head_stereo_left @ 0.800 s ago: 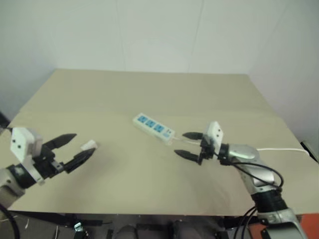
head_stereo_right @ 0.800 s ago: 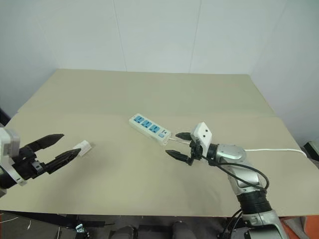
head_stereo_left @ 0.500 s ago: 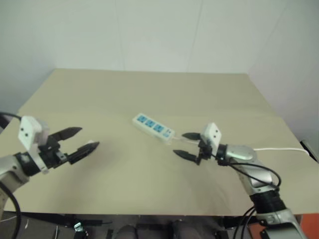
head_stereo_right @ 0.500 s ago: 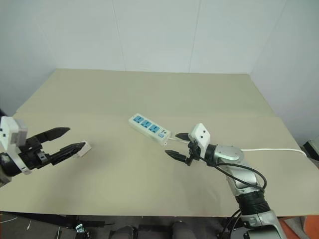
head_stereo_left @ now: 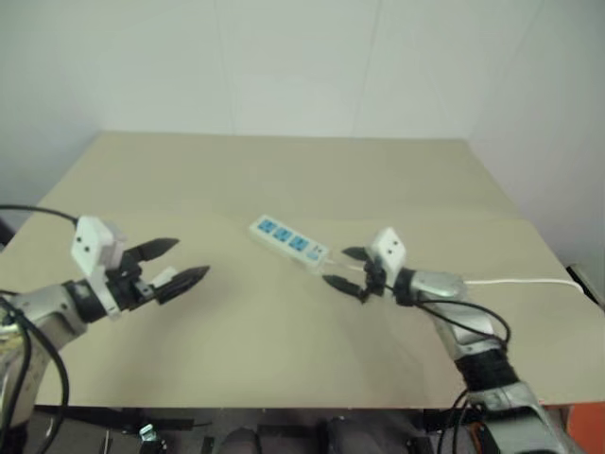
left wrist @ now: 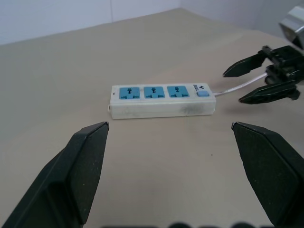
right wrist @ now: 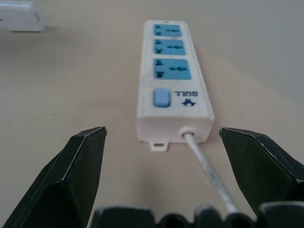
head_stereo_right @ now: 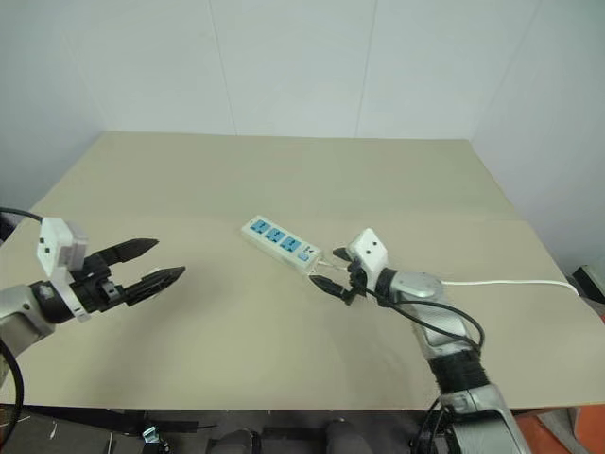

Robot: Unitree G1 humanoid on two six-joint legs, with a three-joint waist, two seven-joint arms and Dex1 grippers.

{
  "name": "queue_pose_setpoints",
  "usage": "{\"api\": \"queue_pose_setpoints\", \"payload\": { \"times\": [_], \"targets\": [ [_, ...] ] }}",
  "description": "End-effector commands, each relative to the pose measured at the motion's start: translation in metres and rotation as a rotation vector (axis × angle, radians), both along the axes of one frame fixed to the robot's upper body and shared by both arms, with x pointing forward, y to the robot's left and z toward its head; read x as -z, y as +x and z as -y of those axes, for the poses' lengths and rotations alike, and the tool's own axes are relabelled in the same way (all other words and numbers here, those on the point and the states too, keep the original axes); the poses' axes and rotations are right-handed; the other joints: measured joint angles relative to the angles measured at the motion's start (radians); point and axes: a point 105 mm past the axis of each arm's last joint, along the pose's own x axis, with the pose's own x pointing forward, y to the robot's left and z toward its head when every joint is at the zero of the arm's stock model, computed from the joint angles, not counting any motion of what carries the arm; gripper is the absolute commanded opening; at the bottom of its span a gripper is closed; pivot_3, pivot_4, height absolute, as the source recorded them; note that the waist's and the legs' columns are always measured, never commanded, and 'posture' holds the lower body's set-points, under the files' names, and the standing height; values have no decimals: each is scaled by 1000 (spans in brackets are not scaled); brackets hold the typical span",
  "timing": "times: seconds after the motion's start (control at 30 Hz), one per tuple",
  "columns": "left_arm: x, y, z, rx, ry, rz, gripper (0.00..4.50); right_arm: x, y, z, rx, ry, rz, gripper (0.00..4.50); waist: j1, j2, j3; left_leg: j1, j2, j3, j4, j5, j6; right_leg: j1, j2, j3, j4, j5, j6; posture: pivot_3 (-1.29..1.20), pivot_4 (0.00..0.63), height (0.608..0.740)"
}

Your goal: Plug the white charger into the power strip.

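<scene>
Currently both grippers, left (head_stereo_left: 178, 264) and right (head_stereo_right: 327, 270), are spread wide, empty; charger (head_stereo_left: 164, 276) near left should be pinched squarely before strip (head_stereo_right: 281, 243).

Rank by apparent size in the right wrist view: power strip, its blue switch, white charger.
1. power strip, clearly the largest.
2 and 3. The white charger looks larger than the blue switch, though it is farther off and cut by the frame edge.
</scene>
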Motion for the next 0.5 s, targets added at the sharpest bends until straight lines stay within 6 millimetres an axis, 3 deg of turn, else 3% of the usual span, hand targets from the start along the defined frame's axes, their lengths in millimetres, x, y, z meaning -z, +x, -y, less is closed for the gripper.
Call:
{"api": "queue_pose_setpoints", "payload": {
  "times": [0.03,0.1,0.2,0.5],
  "targets": [
    [-10,-4,4,-3,10,60,4500,-6,23,3,65,-52,36,4460,-1,0,0,0,0,0,0,0,0,0,0,0,0,0,0,0,150,740],
    [-9,-7,3,-20,7,61,4500,3,30,4,78,-109,7,4460,0,0,0,-1,0,0,0,0,0,0,0,0,-1,0,0,0,150,740],
    [-7,-13,2,-41,3,60,4500,13,32,6,56,-165,-25,3846,0,0,0,-1,0,0,0,0,0,0,-1,0,-1,2,-4,0,150,740],
    [-5,-17,3,-57,-5,53,4500,9,29,7,10,-102,-41,640,5,0,0,3,0,0,0,0,0,3,0,-1,0,0,0,0,150,740]
  ]
}}
